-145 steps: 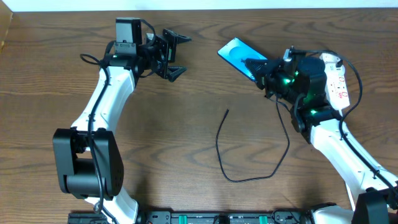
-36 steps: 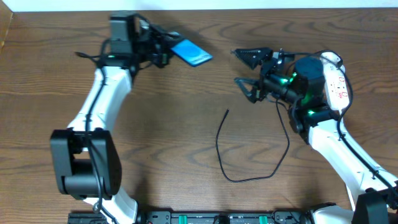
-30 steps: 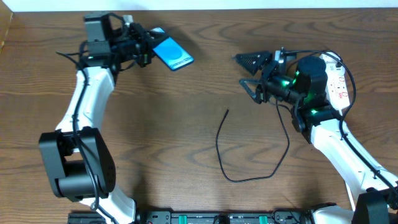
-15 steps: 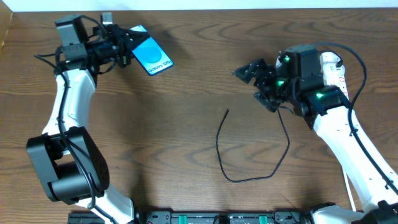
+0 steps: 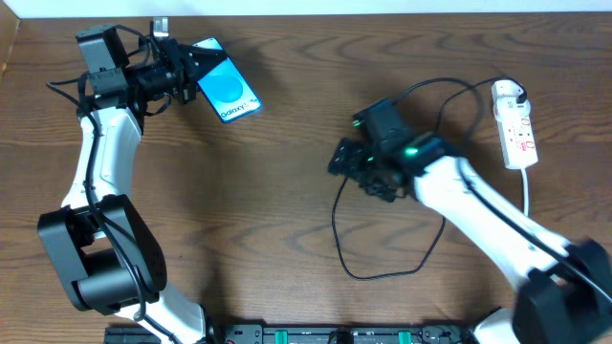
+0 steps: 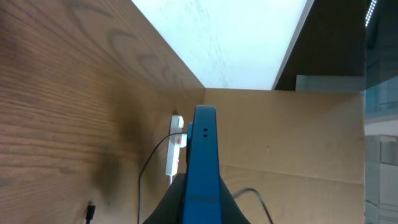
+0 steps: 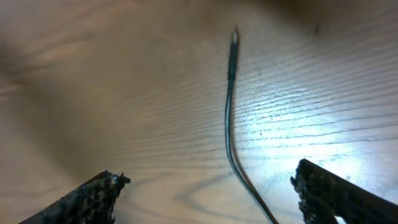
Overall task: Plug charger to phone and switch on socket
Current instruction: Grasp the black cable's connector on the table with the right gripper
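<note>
The blue-screened phone (image 5: 228,91) hangs above the table's far left, with my left gripper (image 5: 186,75) shut on its top end. The left wrist view shows the phone (image 6: 203,155) edge-on between the dark fingers (image 6: 169,204). The charger (image 5: 337,229) is a thin black cable looping over the middle of the table. My right gripper (image 5: 346,164) stands open over its free tip. In the right wrist view the tip (image 7: 234,38) lies ahead and the charger (image 7: 229,124) runs back between the spread fingertips (image 7: 112,182) of that gripper (image 7: 208,177). The white socket (image 5: 514,124) lies at the far right.
A thicker black robot cable (image 5: 449,91) arcs above the right arm toward the socket. The left wrist view shows the socket (image 6: 176,146) far off beside a cardboard wall (image 6: 292,137). The table's back edge runs along the top of the overhead view.
My left arm has carried the phone further left. My right arm has swung left and down from beside the socket to over the charger's tip, its jaws opened wide.
</note>
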`<state>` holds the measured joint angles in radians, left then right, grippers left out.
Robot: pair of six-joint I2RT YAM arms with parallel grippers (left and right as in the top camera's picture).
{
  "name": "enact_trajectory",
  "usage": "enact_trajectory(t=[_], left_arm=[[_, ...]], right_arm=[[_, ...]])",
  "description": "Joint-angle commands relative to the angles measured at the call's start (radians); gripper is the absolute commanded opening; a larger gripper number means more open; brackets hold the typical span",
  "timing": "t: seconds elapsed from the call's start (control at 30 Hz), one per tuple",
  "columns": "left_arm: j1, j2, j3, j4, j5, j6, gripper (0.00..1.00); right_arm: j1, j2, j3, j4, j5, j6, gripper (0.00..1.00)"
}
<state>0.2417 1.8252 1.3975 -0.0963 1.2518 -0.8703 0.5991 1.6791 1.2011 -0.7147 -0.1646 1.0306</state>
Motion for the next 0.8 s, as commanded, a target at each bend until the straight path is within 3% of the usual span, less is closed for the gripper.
enact_trajectory(t=[0.0, 0.77], left_arm=[[0.007, -0.024, 0.014, 0.008, 0.043, 0.021, 0.07], [0.007, -0.024, 0.014, 0.008, 0.047, 0.021, 0.08]], right_arm=[[0.020, 0.074, 0.011, 0.002, 0.042, 0.059, 0.83], [0.024, 0.214, 0.011, 0.052, 0.192, 0.114, 0.73]])
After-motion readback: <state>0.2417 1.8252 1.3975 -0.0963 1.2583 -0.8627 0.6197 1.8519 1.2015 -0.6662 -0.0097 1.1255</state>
